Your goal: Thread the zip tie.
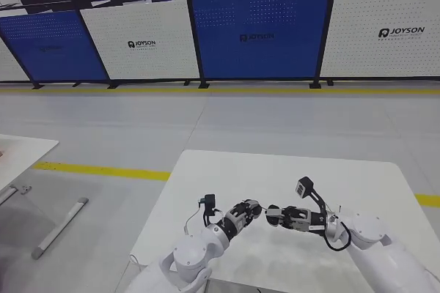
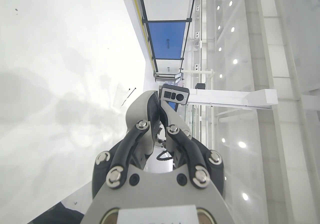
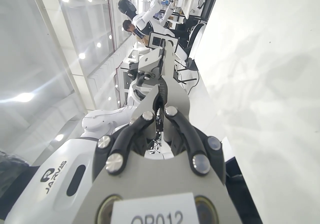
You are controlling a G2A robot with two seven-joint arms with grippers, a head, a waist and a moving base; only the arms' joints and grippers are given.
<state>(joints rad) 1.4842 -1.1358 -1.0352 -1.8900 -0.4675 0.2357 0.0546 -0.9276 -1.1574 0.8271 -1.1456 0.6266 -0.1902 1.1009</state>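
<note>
A white worktop (image 1: 279, 172) stands on a grey floor (image 1: 205, 117). Two robot arms meet over its near half, roughly midway between its side edges. The left claw (image 1: 254, 209) and the right claw (image 1: 273, 214) point straight at each other. Their tips are almost touching, and both are held well above the surface.

A broad stretch of worktop runs from the claws to the far edge, with more surface out to each side. The near edge lies close beneath the arms. Thin black zip ties (image 2: 128, 98) lie flat and loose on the worktop beside the right arm, apart from both claws.

Seen from the left wrist, the left claw's fingers (image 2: 138, 112) are pressed together and their black pads meet. I cannot tell whether anything thin is pinched between them. Seen from the right wrist, the right claw's fingers (image 3: 175, 95) are likewise closed at the tips, with the left claw in line just beyond. Here too, any strip between the pads is too fine to make out.

A yellow line (image 1: 103, 171) crosses the floor behind the worktop. Blue and white panels (image 1: 260, 36) stand along the back, and a second white table (image 1: 15, 157) sits off to the left.
</note>
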